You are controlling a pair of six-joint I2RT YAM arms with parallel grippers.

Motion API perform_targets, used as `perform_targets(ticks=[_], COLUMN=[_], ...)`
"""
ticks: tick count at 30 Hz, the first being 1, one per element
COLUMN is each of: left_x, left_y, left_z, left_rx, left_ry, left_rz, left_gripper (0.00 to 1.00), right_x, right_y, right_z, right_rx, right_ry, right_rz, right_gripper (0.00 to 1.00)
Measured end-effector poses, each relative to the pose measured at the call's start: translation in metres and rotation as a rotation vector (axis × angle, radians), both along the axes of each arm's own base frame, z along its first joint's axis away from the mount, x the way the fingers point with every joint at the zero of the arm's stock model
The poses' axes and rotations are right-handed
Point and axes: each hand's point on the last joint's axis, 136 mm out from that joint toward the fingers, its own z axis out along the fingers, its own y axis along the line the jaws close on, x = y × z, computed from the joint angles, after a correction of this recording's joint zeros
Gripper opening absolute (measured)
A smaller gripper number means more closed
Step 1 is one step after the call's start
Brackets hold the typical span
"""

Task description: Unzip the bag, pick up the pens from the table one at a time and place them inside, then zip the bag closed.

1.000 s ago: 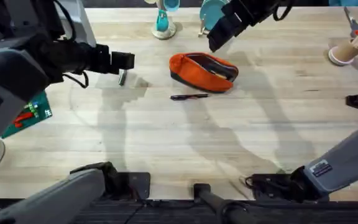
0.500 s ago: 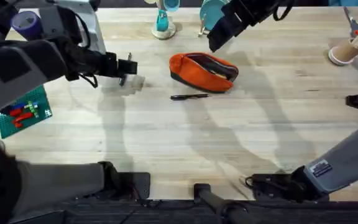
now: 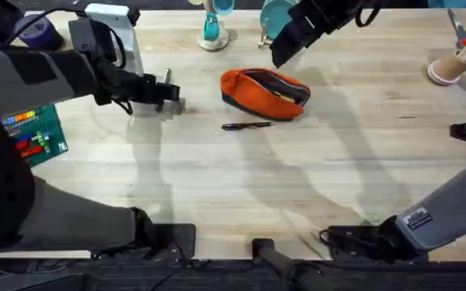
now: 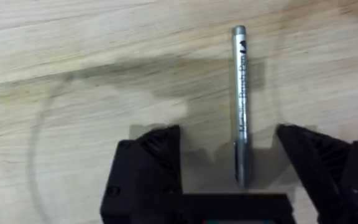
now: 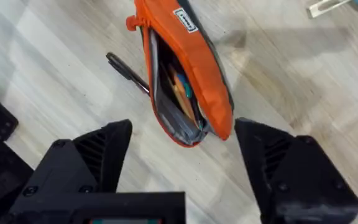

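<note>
While the slim silvery metal pen (image 4: 241,106) lies on the pale plank bench (image 4: 73,56), my left claw (image 4: 229,155) straddles it, spread wide.

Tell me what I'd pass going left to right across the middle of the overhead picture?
Green base plate with toy bricks → left claw over a silver pen → black pen → orange bag, lying open → cup of wooden sticks.

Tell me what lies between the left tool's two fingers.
In the left wrist view, the silvery-grey pen lies on the table between the open left tool's fingers, nearer one finger, untouched.
</note>
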Motion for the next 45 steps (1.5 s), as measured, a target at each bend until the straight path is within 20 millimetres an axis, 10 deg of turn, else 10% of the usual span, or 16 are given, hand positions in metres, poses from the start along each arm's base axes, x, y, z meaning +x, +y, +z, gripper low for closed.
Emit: perform_targets(ticks=[7, 16, 31, 45], left_x=[0.004, 0.006, 0.003, 0.001], left_y=[0.002, -0.011, -0.007, -0.047], left_z=[-0.001, 0.001, 0.012, 0.124], left_rx=[0.007, -0.040, -0.017, -0.013], left_ry=[0.001, -0.008, -0.018, -0.317], left_rz=[0.000, -0.032, -0.013, -0.150], left_gripper=[0.692, 0.054, 0.044, 0.043], right_x=[0.000, 0.000, -0.002, -0.016], right_y=[0.000, 0.000, -0.001, -0.025], right_z=[0.000, 0.000, -0.001, 0.018], right_rx=[0.000, 0.000, -0.003, -0.083], right_ry=[0.000, 0.000, 0.014, -0.003], right_rz=[0.000, 0.000, -0.006, -0.114], right_gripper=[0.996, 0.997, 0.997, 0.997])
